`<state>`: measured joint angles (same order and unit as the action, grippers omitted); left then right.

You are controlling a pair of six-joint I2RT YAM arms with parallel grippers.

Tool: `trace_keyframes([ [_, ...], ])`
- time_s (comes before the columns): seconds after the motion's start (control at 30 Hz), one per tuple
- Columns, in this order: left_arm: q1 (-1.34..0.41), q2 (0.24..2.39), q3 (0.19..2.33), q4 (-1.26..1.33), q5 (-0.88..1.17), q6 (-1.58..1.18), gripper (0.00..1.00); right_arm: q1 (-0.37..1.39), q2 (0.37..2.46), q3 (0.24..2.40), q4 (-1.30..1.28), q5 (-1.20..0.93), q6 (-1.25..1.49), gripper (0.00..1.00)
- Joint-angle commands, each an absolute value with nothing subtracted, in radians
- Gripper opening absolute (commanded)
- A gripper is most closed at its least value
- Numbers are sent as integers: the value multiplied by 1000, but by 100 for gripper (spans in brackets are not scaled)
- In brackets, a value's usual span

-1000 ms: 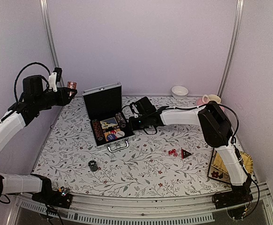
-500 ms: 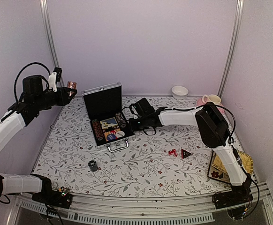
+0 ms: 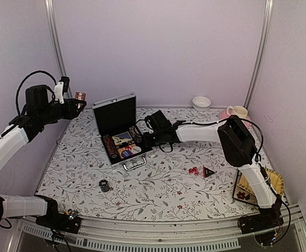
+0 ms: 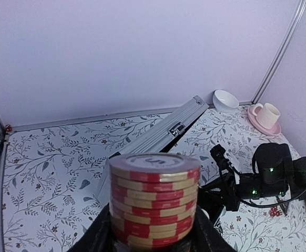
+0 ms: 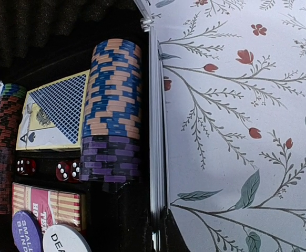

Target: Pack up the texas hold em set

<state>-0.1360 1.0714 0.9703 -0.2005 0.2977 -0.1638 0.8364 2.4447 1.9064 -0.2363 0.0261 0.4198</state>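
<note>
Briefcase (image 3: 122,137) wall straddled by right hand (image 3: 145,139), closure indiscernible; chip stack (image 4: 154,202) pinched upper left by left hand (image 3: 78,102); risked spilling if tilted.

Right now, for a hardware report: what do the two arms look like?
Both arms: white shells on long links, black joints. The left pincer and right pincer are black. A black cable loops over the left arm; the right arm shows cables and green wrist lights.
</note>
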Motion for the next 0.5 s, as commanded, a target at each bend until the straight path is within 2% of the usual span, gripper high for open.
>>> trace_keyframes([
  [0.0, -128, 1036, 973, -121, 306, -153, 15, 878, 2424, 1872, -305, 114, 463, 2],
  [0.47, -128, 1029, 968, -118, 310, -157, 15, 920, 2167, 1556, -318, 303, 752, 2],
])
